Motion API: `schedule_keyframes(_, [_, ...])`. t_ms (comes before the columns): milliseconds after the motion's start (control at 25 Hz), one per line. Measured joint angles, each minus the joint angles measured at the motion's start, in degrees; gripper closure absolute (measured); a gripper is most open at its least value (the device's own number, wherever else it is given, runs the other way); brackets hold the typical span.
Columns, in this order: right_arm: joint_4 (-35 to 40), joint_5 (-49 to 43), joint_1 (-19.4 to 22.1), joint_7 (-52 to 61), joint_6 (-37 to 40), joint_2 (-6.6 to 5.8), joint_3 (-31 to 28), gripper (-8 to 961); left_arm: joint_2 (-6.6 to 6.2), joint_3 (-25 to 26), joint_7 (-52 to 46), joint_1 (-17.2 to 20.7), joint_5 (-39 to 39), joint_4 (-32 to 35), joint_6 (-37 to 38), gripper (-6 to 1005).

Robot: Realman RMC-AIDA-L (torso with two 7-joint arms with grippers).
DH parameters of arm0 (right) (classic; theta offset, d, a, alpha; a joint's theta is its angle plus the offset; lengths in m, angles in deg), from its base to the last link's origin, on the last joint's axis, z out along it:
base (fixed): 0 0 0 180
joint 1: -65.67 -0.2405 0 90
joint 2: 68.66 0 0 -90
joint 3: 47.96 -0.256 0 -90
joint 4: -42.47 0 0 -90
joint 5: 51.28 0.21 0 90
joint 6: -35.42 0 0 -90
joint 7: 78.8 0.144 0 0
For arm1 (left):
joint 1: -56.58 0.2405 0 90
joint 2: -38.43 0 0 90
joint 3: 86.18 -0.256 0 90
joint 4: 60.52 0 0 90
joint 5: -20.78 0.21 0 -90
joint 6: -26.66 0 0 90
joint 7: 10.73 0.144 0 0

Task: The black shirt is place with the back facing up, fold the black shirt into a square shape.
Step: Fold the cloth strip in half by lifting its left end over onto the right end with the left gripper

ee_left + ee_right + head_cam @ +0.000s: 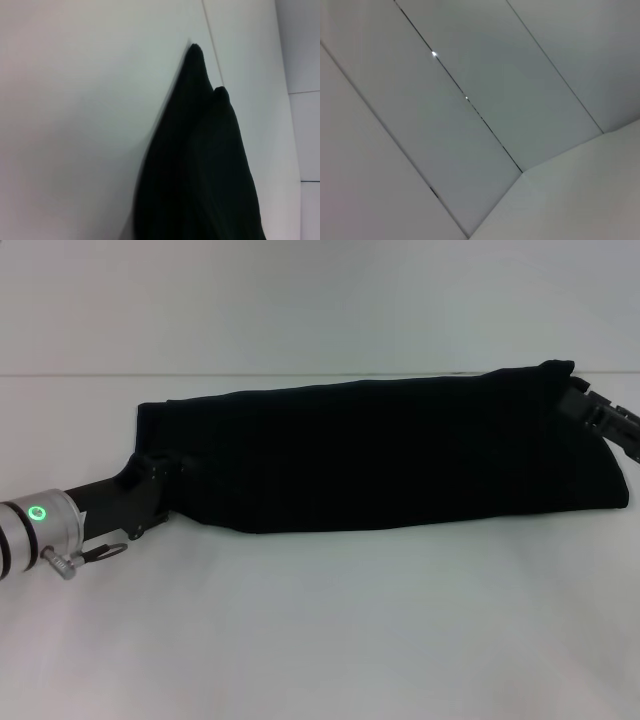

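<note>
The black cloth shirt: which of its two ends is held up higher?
The end of the black cloth shirt at the right gripper rides higher; the end at the left gripper sits lower, near the white table.

Left gripper (158,472) low at eight o'clock, arm reaching inward; right gripper (578,392) raised at two o'clock.

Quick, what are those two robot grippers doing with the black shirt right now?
Left gripper: at the black shirt's left end; grip cannot be told.
Right gripper: at the shirt's right end; grip cannot be told.
</note>
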Motion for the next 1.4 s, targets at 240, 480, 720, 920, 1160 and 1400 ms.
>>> schedule_keyframes(240, [0.0,0.0,0.1,0.2,0.5,-0.15,-0.2,91,-0.16,-0.2,1.2,-0.3,0.1,0.1,0.1,470])
schedule_keyframes(480, [0.0,0.1,0.2,0.2,0.9,-0.25,-1.1,91,-0.48,-0.2,5.1,-0.4,0.1,0.2,1.2,690])
schedule_keyframes(720, [0.1,0.1,0.7,1.1,2.0,-0.95,-3.0,90,-1.72,-0.2,12.9,-0.2,0.2,1.2,2.2,953])
schedule_keyframes(920, [0.1,0.0,1.9,2.9,2.7,-2.27,-4.6,90,-2.24,-0.1,13.8,1.7,1.7,5.3,2.4,953])
schedule_keyframes(1160, [0.8,-0.3,3.4,5.2,3.3,-3.45,-7.3,91,-3.08,0.7,11.5,3.3,5.5,10.4,0.4,954])
schedule_keyframes(1400, [0.8,-0.3,5.2,6.2,5.1,-4.78,-9.4,89,-3.34,0.8,7.8,4.1,10.6,15.7,-2.2,954])
